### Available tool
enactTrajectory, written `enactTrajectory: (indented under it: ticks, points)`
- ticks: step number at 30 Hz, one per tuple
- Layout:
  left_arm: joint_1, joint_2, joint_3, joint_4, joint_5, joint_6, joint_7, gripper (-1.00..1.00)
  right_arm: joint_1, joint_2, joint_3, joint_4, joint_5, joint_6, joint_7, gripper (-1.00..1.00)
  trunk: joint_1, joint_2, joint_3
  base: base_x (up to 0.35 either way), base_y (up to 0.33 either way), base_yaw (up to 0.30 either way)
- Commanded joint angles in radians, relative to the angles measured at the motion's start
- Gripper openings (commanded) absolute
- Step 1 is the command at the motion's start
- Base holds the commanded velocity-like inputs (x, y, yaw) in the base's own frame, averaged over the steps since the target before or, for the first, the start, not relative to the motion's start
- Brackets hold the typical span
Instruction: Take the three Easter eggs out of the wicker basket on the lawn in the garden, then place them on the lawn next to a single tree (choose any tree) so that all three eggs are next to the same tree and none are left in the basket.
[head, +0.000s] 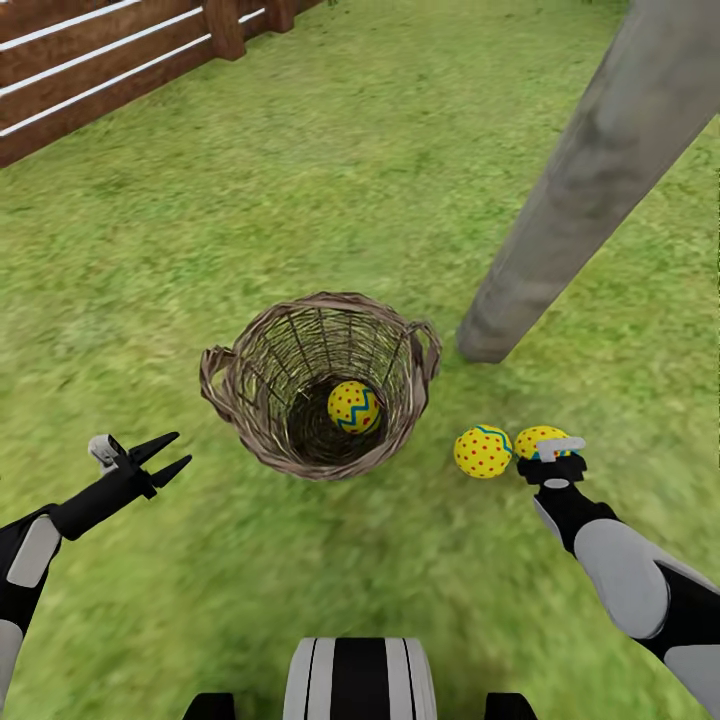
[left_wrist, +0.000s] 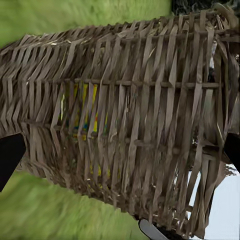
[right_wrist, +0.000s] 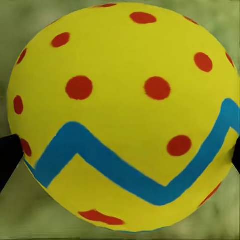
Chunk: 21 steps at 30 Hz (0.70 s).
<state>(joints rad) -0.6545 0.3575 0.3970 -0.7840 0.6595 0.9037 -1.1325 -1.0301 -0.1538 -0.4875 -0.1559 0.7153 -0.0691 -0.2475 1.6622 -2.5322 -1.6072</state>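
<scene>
From the head view I see one Easter egg (head: 354, 407) inside the wicker basket (head: 236, 385), left gripper (head: 170, 456) parted and empty. My right wrist view shows the right gripper (head: 549, 452) open around an egg (right_wrist: 122, 117) beside another (head: 483, 452) near the tree (head: 585, 205).

Lawn (head: 330, 170) bears basket (head: 250, 385), 2 eggs (head: 483, 452).

Black-and-white arms; black pointed left claw (head: 165, 457); striped black-white trunk (head: 358, 678).
</scene>
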Motion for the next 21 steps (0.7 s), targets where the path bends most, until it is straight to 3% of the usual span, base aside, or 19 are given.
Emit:
enactTrajectory:
  ticks: [1,15,18,20,21]
  points:
    - [-0.001,0.000,0.000,0.001,0.002,0.006,-0.001,1.00,-0.001,0.001,-0.005,0.024,0.003,-0.006,0.004,1.00,0.000,0.000,0.003,0.000,0.000,0.000]
    - [-0.001,0.000,0.000,0.002,0.002,0.004,0.001,1.00,-0.001,-0.002,-0.005,-0.002,-0.003,-0.014,0.004,1.00,-0.007,0.003,0.058,0.000,0.000,0.000]
    - [-0.001,0.000,0.000,0.002,0.000,0.004,0.002,1.00,0.000,-0.003,-0.009,-0.085,-0.007,-0.008,0.003,1.00,-0.008,0.004,0.069,0.000,0.000,0.000]
    - [-0.001,0.000,0.000,0.002,0.000,0.004,0.002,1.00,0.002,-0.003,-0.015,-0.165,-0.015,0.017,0.063,1.00,-0.009,0.005,0.077,0.000,0.000,0.000]
    - [-0.001,-0.001,0.000,0.002,0.000,0.004,0.002,1.00,0.002,-0.005,-0.029,-0.200,-0.017,0.103,0.138,1.00,-0.009,0.005,0.081,0.000,0.000,0.000]
